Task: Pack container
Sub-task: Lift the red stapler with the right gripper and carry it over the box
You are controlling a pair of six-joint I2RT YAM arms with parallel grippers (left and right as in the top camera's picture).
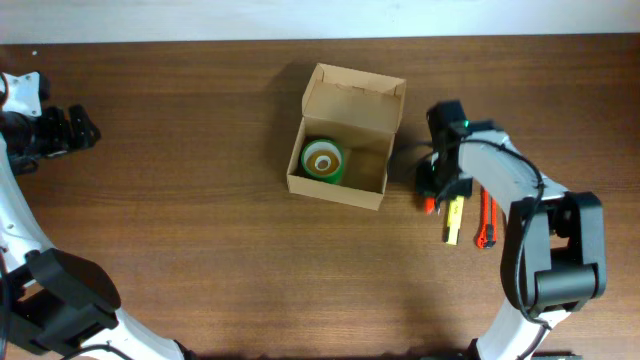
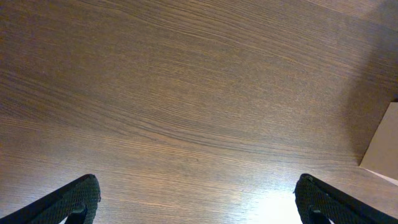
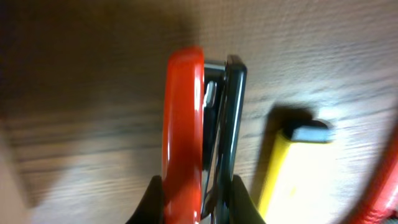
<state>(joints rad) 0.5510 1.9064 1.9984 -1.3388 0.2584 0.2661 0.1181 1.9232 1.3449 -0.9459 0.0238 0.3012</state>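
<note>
The open box (image 1: 335,190) sits mid-table, a green tape roll (image 1: 322,160) inside; the right gripper (image 3: 198,199), just right of the box and by far the nearer arm, pinches a red stapler (image 3: 186,124) whose long axis runs straight out from the wrist, so the carry likely goes left over the box's side wall. The left gripper (image 2: 199,202) hangs wide open well left of the box; overhead, the arm hides most of the stapler.
</note>
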